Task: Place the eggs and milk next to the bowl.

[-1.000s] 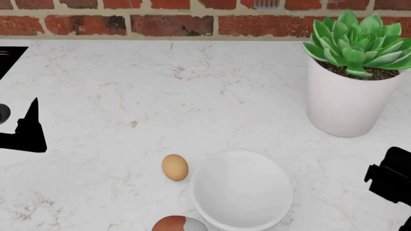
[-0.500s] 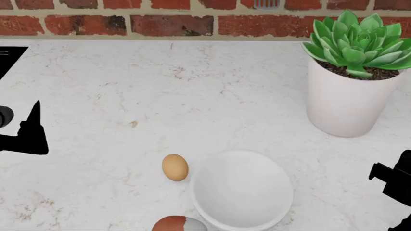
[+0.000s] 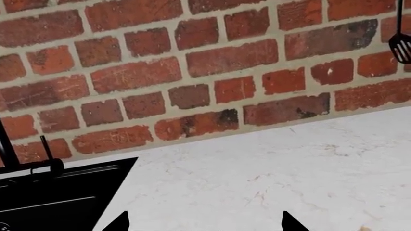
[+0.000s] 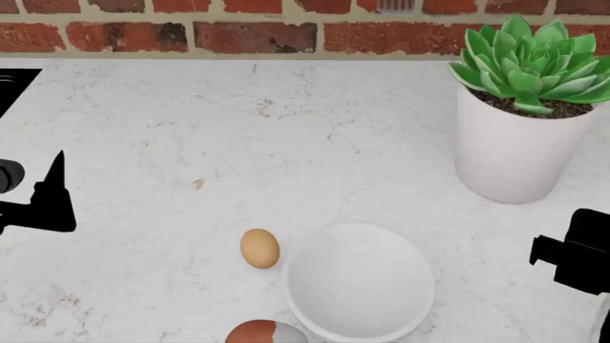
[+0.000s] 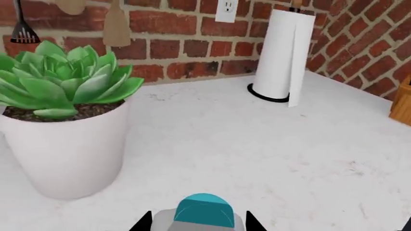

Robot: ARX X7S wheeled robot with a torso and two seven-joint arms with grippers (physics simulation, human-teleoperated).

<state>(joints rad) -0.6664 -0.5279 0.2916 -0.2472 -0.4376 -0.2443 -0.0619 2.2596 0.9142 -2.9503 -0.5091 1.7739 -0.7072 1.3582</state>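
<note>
- Nearest my head camera: the reddish-brown egg [image 4: 265, 333] with its grey-white end lies at the bottom edge of the view, partly cut off, just beside the near-left rim of the bowl [image 4: 361, 281].
- The bowl is plain glossy white, upright on the marble counter [image 4: 238, 143], with nothing visible inside it.
- The small tan egg [image 4: 259, 248] lies just left of the bowl's rim, close to it; I cannot tell whether the two touch.
- The right gripper [image 4: 576, 261] shows as a black block at the right edge, right of the bowl and apart from it.
- In the right wrist view, a pale object with a blue cap [image 5: 204, 210] sits between the two dark fingertips [image 5: 142, 222]. It looks like the top of the milk. I read the claw as holding it, though the contact itself is out of frame.
- The left gripper [image 4: 43, 200] is at the left edge, well apart from the eggs and bowl. The left wrist view shows only two fingertip points [image 3: 121, 221] set wide, with bare counter between them.
- Farther back right: a white pot with a green succulent [image 4: 522, 107], upright.
- Farthest: the brick wall [image 4: 238, 28], and in the right wrist view, a paper towel roll [image 5: 281, 55] standing against it.
</note>
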